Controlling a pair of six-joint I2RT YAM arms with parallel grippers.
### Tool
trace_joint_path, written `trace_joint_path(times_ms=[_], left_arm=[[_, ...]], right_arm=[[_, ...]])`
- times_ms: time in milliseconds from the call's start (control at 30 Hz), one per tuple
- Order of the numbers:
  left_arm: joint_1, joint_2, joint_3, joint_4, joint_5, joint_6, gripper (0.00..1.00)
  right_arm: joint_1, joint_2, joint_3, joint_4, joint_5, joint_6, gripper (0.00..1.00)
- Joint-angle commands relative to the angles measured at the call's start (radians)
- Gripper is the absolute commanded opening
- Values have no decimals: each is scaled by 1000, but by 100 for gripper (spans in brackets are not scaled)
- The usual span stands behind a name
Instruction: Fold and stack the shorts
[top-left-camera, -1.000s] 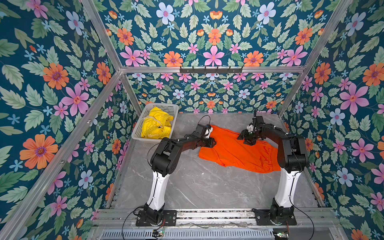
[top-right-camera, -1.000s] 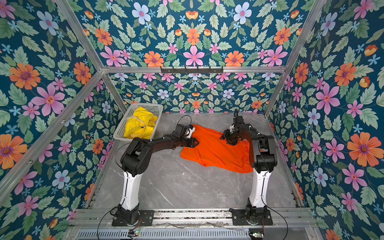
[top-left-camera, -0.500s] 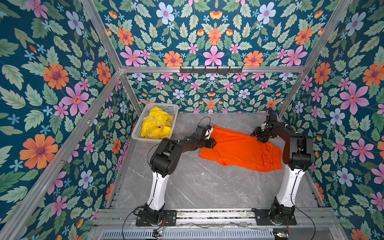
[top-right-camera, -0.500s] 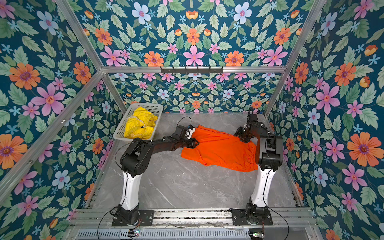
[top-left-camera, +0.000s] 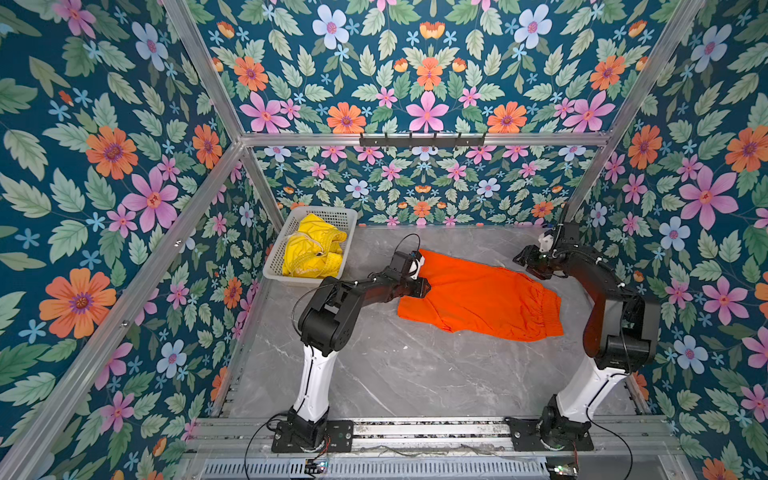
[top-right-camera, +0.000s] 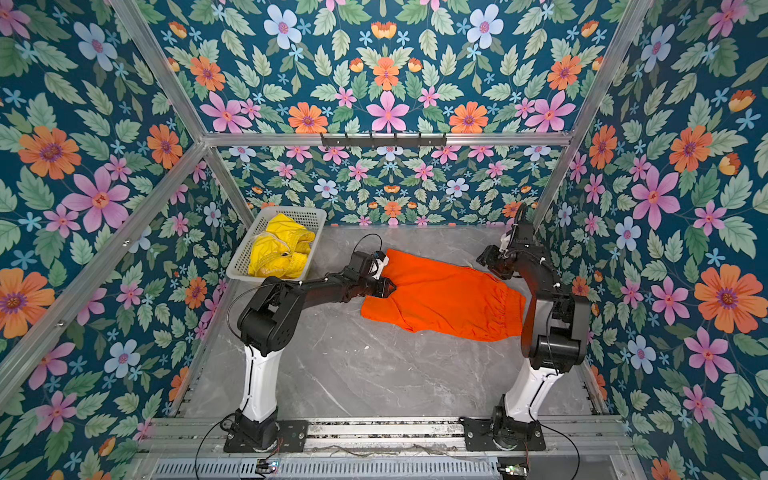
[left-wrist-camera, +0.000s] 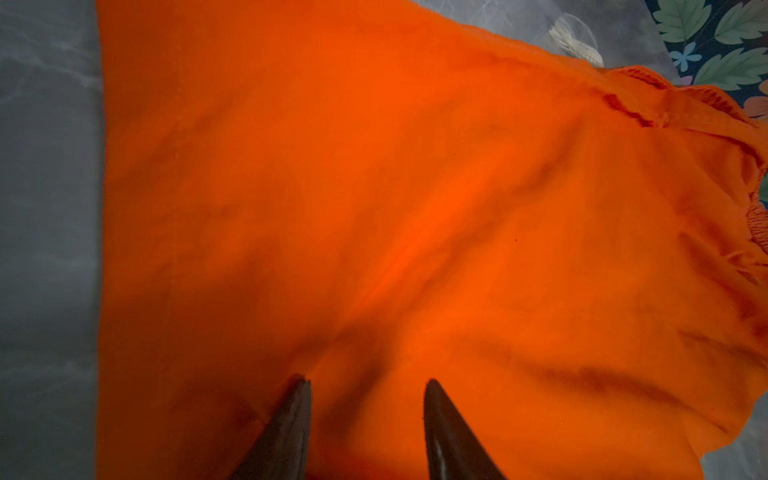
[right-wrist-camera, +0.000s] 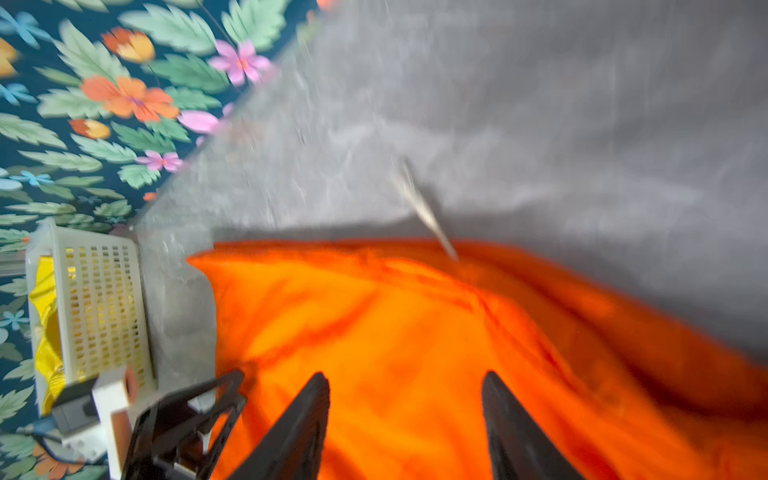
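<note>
L tool (left-wrist-camera: 368, 381) low, arm outstretched; R tool (right-wrist-camera: 405, 376) rear, elbow bent; both jaws apart.

a white perforated basket (top-left-camera: 328, 215) sits in the worktop's (top-left-camera: 395, 365) back left corner, left of centre in both top views. floral walls (top-left-camera: 104, 166) on aluminium rails (top-left-camera: 178, 242) box in the grey marbled worktop. a black hook bar (top-left-camera: 422, 139) hangs at upper centre.
</note>
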Motion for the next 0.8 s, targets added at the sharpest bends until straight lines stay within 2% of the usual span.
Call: trace_joint_path(times_ms=[0,100,233,400,767], left_arm=[[1,10,-9,-127,-35,-14,47],[-2,11,-10,-128,-36,-15,47],[-5,7,-14,-131,-40,-15,47],[-7,7,-28,-136,-52,-14,47],[-7,-6,-71,-151,-73,3,47]], right_arm=[[36,-15,-68,16,-34,-8,59],[55,34,-81,16,-30,-17,59],[55,142,-14,16,-6,-17,59],[30,296,137,9,10,-14,59],[-59,451,474,-49,-26,10,58]])
